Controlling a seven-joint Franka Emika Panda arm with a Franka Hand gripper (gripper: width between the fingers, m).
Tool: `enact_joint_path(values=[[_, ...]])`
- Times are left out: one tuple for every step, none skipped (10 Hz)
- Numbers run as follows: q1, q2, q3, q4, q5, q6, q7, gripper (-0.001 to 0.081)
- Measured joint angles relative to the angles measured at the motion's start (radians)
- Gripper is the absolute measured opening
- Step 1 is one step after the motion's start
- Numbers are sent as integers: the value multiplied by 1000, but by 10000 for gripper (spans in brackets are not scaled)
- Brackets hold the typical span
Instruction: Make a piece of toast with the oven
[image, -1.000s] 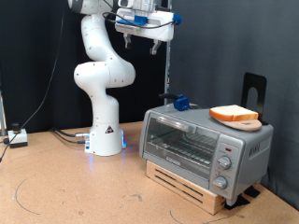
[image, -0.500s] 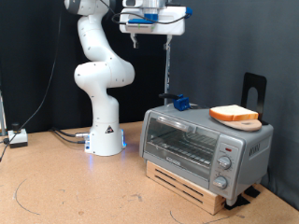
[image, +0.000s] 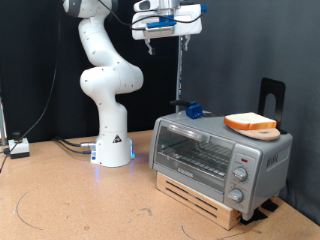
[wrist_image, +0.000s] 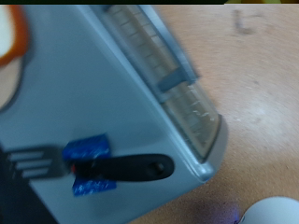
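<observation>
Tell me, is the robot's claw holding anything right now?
No. The claw hangs high above the oven with nothing between its fingers. The piece of toast sits on a round board on the oven's top, apart from the claw.

White rounded arm (image: 100, 60) w/ glossy joints, blue-lit base (image: 112, 152), grey-blue gripper (image: 165, 30).

You see the gripper (image: 166, 34) high above the oven (image: 220, 153), empty, while the piece of toast (image: 250, 122) lies on the oven's top.
</observation>
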Motion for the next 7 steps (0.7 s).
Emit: enact_joint_path(values=[[32, 4, -34, 0, 17, 10, -116, 804], [60, 16, -67, -1, 19, 30, -241, 804], [75, 34, -88, -7, -8, 88, -349, 804], [83, 47, -88, -18, -29, 132, -421, 804], [81, 46, -89, -18, -11, 121, -393, 804], [89, 47, -104, -18, 30, 97, -432, 804], [98, 47, -126, -29, 55, 116, -480, 804]])
